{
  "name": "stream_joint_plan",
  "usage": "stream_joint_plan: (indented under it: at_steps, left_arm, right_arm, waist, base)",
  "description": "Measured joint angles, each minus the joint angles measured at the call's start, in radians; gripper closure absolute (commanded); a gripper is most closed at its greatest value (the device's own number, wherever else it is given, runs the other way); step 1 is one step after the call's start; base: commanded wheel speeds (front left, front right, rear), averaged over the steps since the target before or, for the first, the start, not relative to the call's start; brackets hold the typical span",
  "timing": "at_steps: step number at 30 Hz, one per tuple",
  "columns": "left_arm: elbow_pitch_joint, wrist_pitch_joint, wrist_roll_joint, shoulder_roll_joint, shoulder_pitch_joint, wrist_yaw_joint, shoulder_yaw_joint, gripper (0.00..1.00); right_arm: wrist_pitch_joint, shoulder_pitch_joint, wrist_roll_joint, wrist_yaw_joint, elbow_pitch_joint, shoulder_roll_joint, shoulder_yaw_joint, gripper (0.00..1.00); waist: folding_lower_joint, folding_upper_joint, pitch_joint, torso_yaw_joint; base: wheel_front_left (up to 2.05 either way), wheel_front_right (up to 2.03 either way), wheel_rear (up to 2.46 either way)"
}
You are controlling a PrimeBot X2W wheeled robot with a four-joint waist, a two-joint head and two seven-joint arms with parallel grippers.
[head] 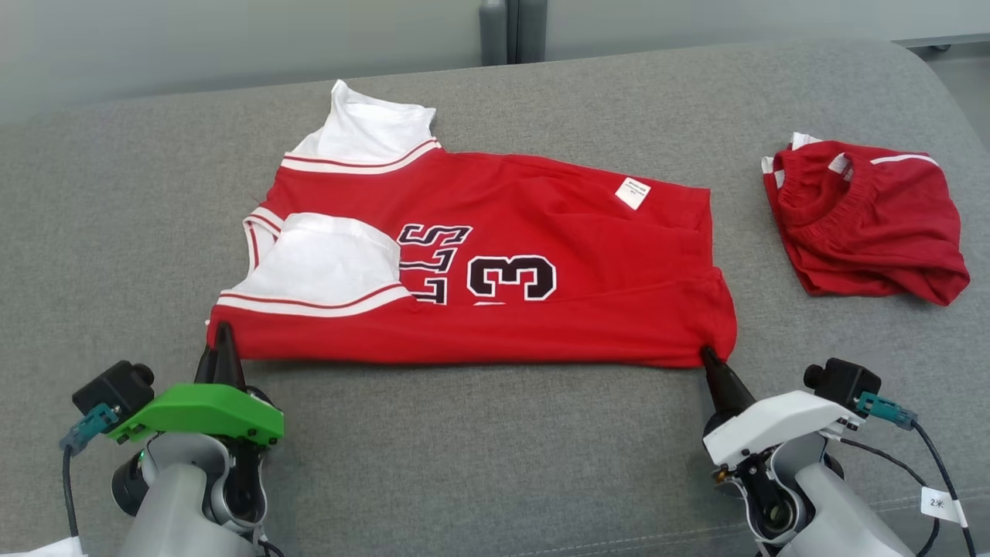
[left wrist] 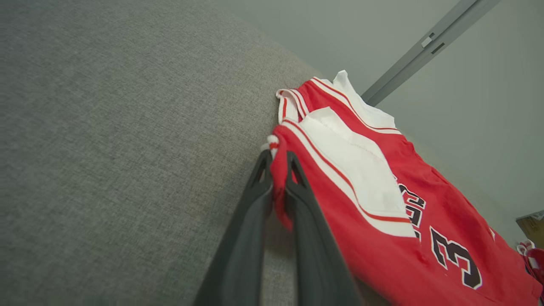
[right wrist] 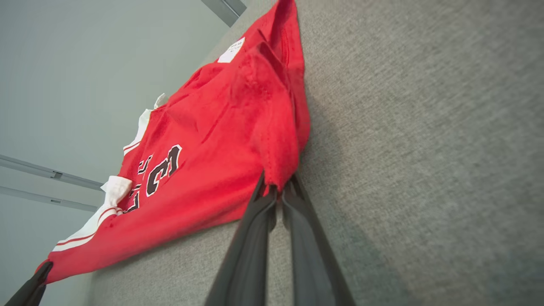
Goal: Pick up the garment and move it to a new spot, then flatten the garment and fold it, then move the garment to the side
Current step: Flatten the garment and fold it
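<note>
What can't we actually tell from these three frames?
Head view: print on the jersey's white label is too small to read.
Head view: chest lettering is partly covered by the folded-over white panel.
Wrist views: how many cloth layers the left gripper and right gripper pinch; the cloth itself hides it.
Left wrist view: red shorts are cut off by the right edge.

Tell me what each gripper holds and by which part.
Both hold the red jersey: left gripper pinches its near shoulder corner, right gripper its near hem corner.
</note>
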Motion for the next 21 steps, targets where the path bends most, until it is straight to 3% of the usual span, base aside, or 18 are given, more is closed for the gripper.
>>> stream_joint_plan:
  at_steps: [10, 21]
  left_arm:
    - [-0.042, -0.001, 0.000, -0.001, 0.128, -0.019, -0.009, 1.00]
    - [-0.144, -0.001, -0.012, 0.000, 0.271, -0.018, -0.012, 1.00]
  right_arm:
    - [-0.016, 0.042, -0.012, 0.011, -0.057, -0.065, -0.001, 1.00]
    - [-0.021, 0.182, -0.028, 0.011, -0.103, -0.088, 0.023, 1.00]
  waist:
    - [0.0000, 0.0000, -0.042, 0.004]
    - [0.0000, 0.0000, -0.084, 0.056]
  base:
    - [0.00, 0.00, 0.00]
    - [0.00, 0.00, 0.00]
